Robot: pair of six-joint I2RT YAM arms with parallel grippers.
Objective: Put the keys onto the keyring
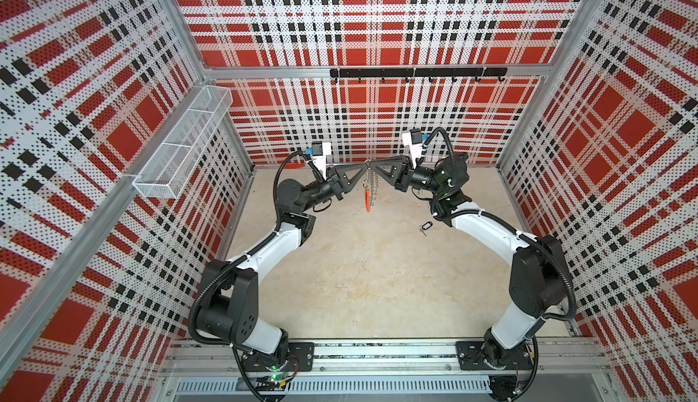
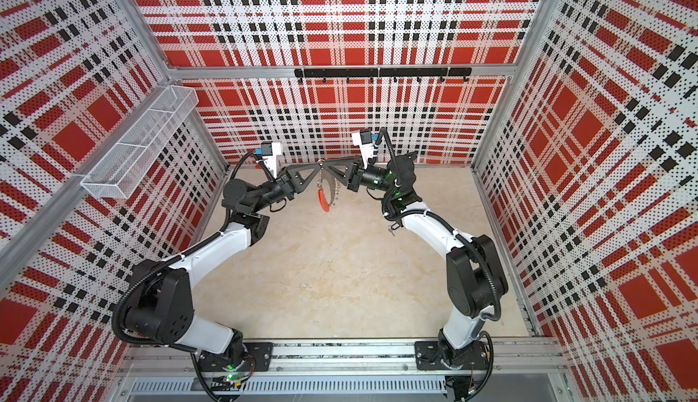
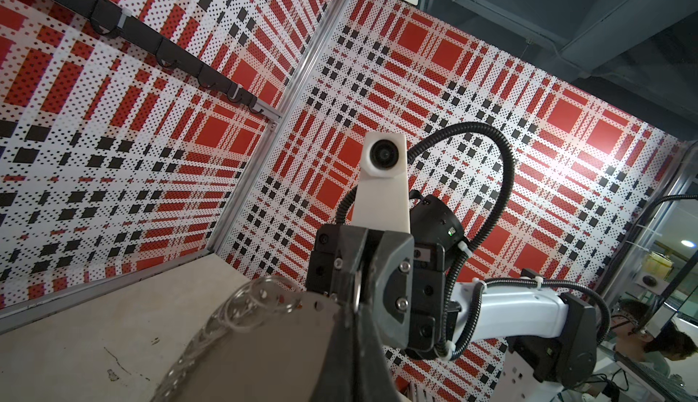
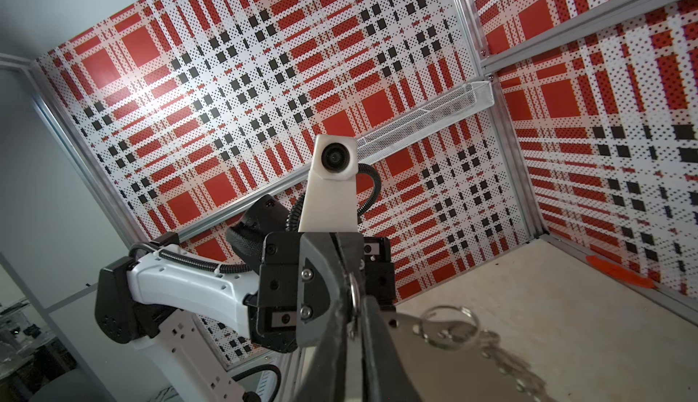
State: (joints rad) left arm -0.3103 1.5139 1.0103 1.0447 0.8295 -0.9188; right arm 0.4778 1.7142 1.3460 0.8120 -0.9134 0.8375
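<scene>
We work over a pale, scuffed bench (image 1: pixel 359 290) boxed in by perforated walls (image 1: pixel 359 22) printed in red, black and white plaid. A white mesh basket (image 1: pixel 181 143) hangs on the left wall, and a black hook rail (image 1: pixel 415 72) runs along the back one.

Above the middle of the bench our left pincer (image 1: pixel 361 164) and right pincer (image 1: pixel 374 165) meet tip to tip. Both are closed on the top of the keyring (image 1: pixel 366 199), which hangs free below them with its red-orange segment lowest. The keys (image 1: pixel 424 227) lie on the bench just beside our right forearm, well apart from the keyring; only the top views show them.

The left wrist view shows a thin metal ring pinched between the right pincer's fingers (image 3: pixel 393 290), and a person (image 3: pixel 657 343) outside the enclosure. The right wrist view shows the same pinch in the left pincer, blurred split rings (image 4: pixel 453 324) close by, and a lone orange strip (image 4: pixel 619 272) on the bench at the foot of a wall.
</scene>
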